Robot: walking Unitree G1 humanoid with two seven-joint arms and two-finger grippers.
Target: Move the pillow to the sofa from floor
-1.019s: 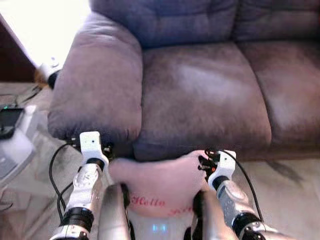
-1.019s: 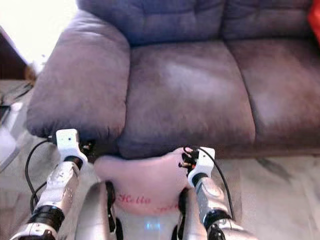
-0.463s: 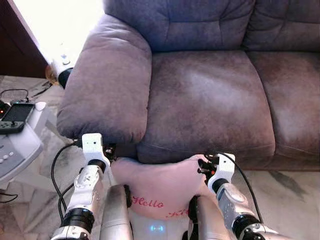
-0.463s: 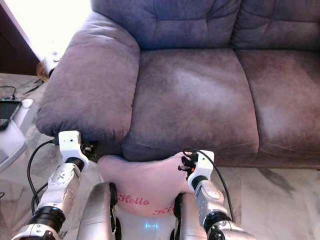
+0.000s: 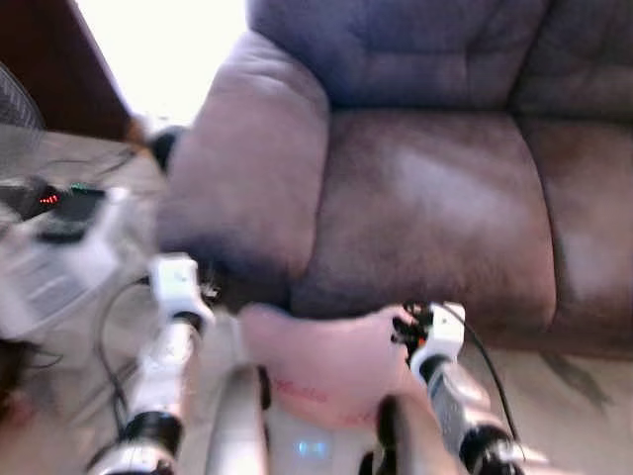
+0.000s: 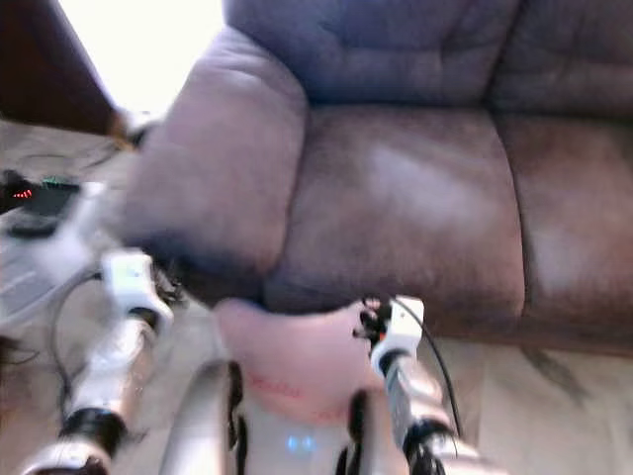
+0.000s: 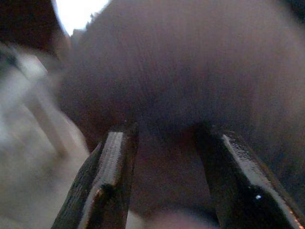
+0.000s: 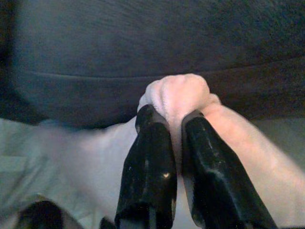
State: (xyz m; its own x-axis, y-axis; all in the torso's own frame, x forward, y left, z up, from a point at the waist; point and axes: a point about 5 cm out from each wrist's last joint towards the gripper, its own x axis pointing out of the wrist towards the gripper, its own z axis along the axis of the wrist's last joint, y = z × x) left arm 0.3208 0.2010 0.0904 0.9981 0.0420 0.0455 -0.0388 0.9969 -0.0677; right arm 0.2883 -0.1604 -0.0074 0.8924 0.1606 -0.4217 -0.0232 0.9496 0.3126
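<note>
1 hand carries the pink pillow (image 5: 331,361): right hand (image 8: 177,125) pinches its corner, left hand (image 7: 164,143) spread open. Sofa (image 5: 435,218) seat's front edge lies just ahead.

A pink pillow (image 6: 297,351) (red lettering, blurred) hangs low before the purple sofa (image 6: 396,188). The right gripper (image 6: 371,325) touches its corner; the left gripper (image 6: 168,287) sits beside the armrest.

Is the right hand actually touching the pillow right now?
Touching. The right wrist view shows the right hand with both black fingers pinched on a bunched corner of the pink pillow.
</note>
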